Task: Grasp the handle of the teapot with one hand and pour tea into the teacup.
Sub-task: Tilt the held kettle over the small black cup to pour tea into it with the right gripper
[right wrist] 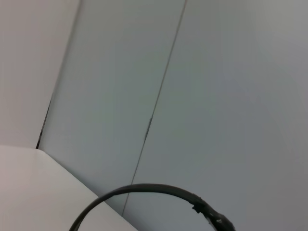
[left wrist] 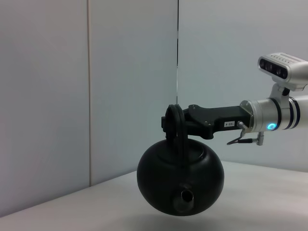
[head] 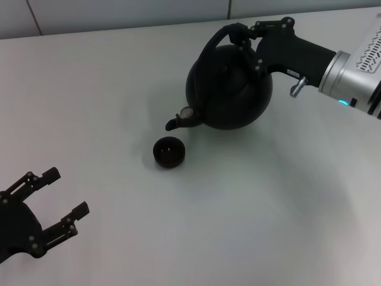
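Right gripper (head: pixel 243 43) clamped on arched hoop handle (head: pixel 221 37), round matte-black teapot (head: pixel 231 89) lifted off white table (head: pixel 119 89), tilted, short spout at 7 o'clock. Tiny bowl-shaped teacup (head: pixel 169 151) just below spout. Left gripper (head: pixel 59 199) open, empty, parked near corner.

A plain white table (head: pixel 250 214) carries everything here. Its matte top runs back to a pale panelled wall (left wrist: pixel 130 86) at the far edge. The only thing resting directly on it is the teacup (head: pixel 169 151), a small round black bowl standing upright, open side up, around the middle of the table in the head view. The teapot (head: pixel 229 86) hangs tilted in the air above the table, its spout just above and beside the teacup.
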`<state>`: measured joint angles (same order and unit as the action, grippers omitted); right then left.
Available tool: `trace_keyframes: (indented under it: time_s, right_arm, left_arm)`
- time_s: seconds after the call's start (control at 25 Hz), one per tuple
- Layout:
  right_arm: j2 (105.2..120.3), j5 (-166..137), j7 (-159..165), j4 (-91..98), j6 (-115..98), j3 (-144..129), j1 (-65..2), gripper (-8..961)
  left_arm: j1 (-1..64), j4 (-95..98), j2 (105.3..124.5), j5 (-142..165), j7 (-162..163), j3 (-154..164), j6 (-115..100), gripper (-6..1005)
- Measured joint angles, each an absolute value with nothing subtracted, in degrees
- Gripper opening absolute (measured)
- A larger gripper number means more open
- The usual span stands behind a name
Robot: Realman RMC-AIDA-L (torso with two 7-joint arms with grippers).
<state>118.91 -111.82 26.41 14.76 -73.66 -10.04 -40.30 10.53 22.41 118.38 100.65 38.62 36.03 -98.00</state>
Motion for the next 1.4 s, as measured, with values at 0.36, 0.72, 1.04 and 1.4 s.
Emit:
trace_keyframes:
  time_s: [0.36, 0.72, 1.04, 1.4]
  right_arm:
    - [118.97, -111.75, 25.33, 17.52, -73.66, -14.74, -41.36, 91]
    - [119.00, -111.76, 21.37, 18.09, -73.49, -14.94, -41.90, 88]
    - [119.18, -111.81, 17.53, 17.83, -73.03, -15.87, -42.71, 87]
    - [119.18, -111.79, 14.30, 18.26, -72.38, -18.72, -43.06, 87]
  left_arm:
    - [10.55, 22.41, 118.38, 100.62, 38.69, 35.42, -98.24, 810]
    - [10.55, 22.41, 118.38, 100.63, 38.80, 35.42, -98.44, 810]
    - [10.72, 22.41, 118.38, 100.63, 38.99, 35.35, -98.44, 810]
    - [10.81, 22.41, 118.38, 100.63, 39.03, 35.13, -98.51, 810]
